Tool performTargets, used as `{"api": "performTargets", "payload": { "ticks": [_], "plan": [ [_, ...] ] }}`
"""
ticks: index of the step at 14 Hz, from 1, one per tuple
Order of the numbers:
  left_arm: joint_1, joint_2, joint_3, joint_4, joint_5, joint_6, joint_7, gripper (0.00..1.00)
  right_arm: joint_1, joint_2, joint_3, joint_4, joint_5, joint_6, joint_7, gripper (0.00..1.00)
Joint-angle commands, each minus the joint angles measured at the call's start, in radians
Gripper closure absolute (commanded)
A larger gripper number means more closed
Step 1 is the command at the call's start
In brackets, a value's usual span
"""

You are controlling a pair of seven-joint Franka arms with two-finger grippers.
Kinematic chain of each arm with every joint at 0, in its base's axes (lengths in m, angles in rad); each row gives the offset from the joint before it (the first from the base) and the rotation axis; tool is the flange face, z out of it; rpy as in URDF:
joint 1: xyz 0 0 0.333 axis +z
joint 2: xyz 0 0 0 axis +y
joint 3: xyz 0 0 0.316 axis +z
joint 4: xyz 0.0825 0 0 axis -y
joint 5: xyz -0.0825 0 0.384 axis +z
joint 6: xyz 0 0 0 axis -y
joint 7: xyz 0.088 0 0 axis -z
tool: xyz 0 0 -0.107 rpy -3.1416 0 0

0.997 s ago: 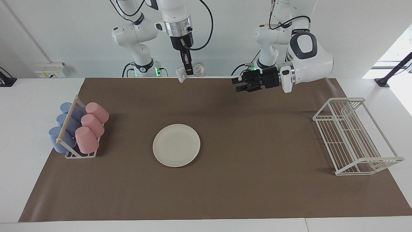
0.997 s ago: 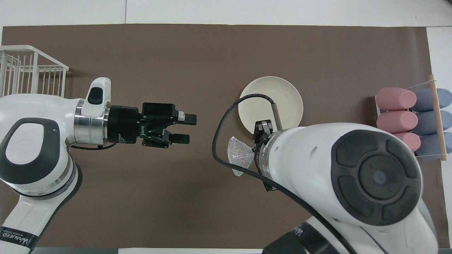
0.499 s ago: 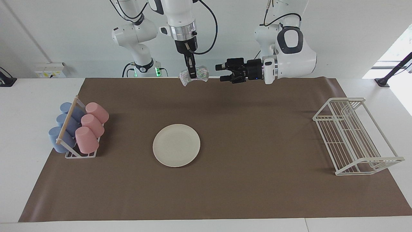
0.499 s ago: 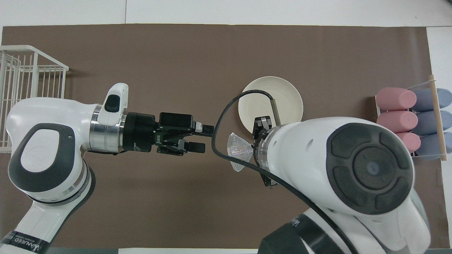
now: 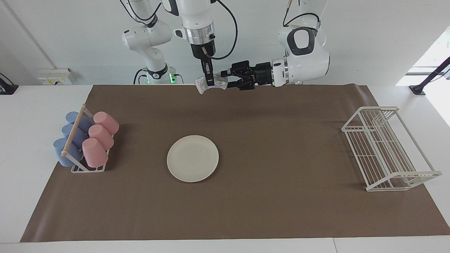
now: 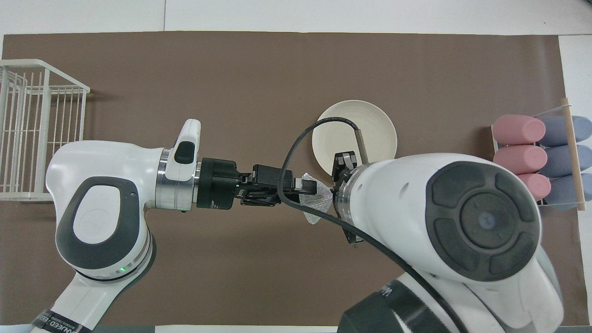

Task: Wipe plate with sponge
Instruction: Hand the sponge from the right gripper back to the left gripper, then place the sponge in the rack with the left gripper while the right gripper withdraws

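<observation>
held aloft over the robots' edge of the brown mat: sponge [image 5: 212,83], pinched in the closed fingers of the downward-pointing right gripper [image 5: 210,83]. reaching in level from the side, left gripper [image 5: 225,78], fingers apart around the sponge's free end, grip unclear. well apart, flat on the counter: plate [image 5: 192,158].

The plate [image 5: 192,158] is plain cream-white. The sponge [image 5: 215,83] is silvery-grey with a fine shiny mesh pattern. A flat brown mat [image 5: 246,211] covers the white tabletop [image 5: 21,140]. Three pink cups [image 5: 98,138] and three grey-blue cups [image 5: 68,142] fill a white cup rack [image 5: 88,169]. The wire dish rack [image 5: 386,147] is white.
</observation>
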State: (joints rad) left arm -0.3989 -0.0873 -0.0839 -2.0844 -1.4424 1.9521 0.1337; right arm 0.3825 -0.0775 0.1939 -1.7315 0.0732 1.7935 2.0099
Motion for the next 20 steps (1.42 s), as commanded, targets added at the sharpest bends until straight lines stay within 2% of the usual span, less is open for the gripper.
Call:
{"api": "performTargets", "payload": {
  "ticks": [1, 7, 8, 9, 14, 18, 20],
  "plan": [
    [-0.02, -0.02, 0.01, -0.025, -0.026, 0.016, 0.004, 1.0, -0.005, 0.01, 0.005, 0.013, -0.026, 0.007, 0.017, 1.0],
    [-0.012, -0.029, 0.015, -0.029, -0.024, -0.019, -0.035, 1.0, -0.008, 0.008, 0.004, 0.015, -0.026, 0.007, 0.012, 1.0],
    [-0.011, -0.029, 0.016, -0.029, -0.024, -0.021, -0.04, 1.0, -0.011, 0.001, 0.004, 0.012, -0.026, 0.003, 0.007, 0.33],
    [-0.011, -0.034, 0.018, -0.031, -0.024, -0.022, -0.043, 1.0, -0.017, -0.007, 0.004, 0.004, -0.024, -0.003, -0.009, 0.0],
    [0.034, -0.04, 0.021, -0.046, 0.013, -0.028, -0.074, 1.0, -0.027, -0.024, -0.011, 0.007, -0.024, -0.013, -0.13, 0.0],
    [0.112, -0.034, 0.021, -0.042, 0.201, -0.035, -0.115, 1.0, -0.071, -0.036, -0.01, 0.006, -0.024, -0.051, -0.326, 0.0],
    [0.169, -0.026, 0.021, -0.017, 0.314, -0.056, -0.137, 1.0, -0.103, -0.039, -0.011, 0.007, -0.024, -0.08, -0.495, 0.0]
  ]
}}
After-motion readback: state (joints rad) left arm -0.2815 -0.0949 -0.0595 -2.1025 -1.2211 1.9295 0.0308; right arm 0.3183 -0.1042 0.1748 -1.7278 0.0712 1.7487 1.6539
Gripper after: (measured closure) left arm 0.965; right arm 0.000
